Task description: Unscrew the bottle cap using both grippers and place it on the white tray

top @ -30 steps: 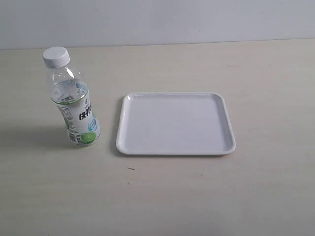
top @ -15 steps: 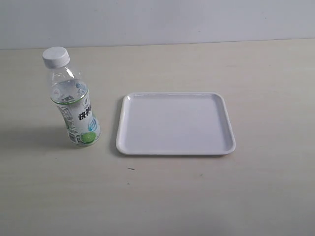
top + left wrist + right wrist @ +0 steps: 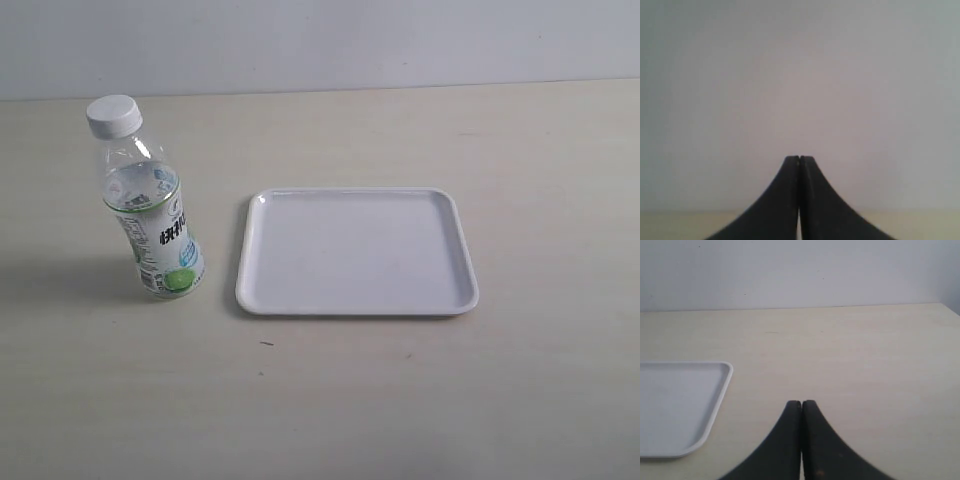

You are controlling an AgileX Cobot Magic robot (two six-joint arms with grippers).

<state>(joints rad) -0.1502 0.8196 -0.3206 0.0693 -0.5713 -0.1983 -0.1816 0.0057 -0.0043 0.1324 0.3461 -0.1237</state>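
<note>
A: Bottle position?

B: Upright near the left edge of the counter, toward the far side. Cap on, seated square on top. Tray mid-counter, just beside the bottle but apart from it, nothing on it.

A: Grippers?

B: Left gripper: jaws pressed together, nothing between, facing mostly wall. Right gripper: likewise closed on nothing, above bare counter with two tray corners in sight. Neither visible in the exterior view, so both judged well apart from the bottle.

A: Handling?

B: Judged light: clear thin plastic, apparently part-filled. Likely to dent under a hard squeeze, and the smooth label likely slippery. Tall and narrow, so easy to tip with a sideways push. Best hold: body at label height with one gripper, side of the cap with the other. Cap small, stiff, light; ribbing too small to confirm here. Must open both sets of jaws first. Glossy tray with low rim, so the cap may slide or roll if released on edge.

A: Surface, room?

B: Counter pale, matte, flat, faint grain; a few dark specks toward the near edge. Plain pale wall behind the far edge. Even light, soft shadow on the bottle's left-edge side.
</note>
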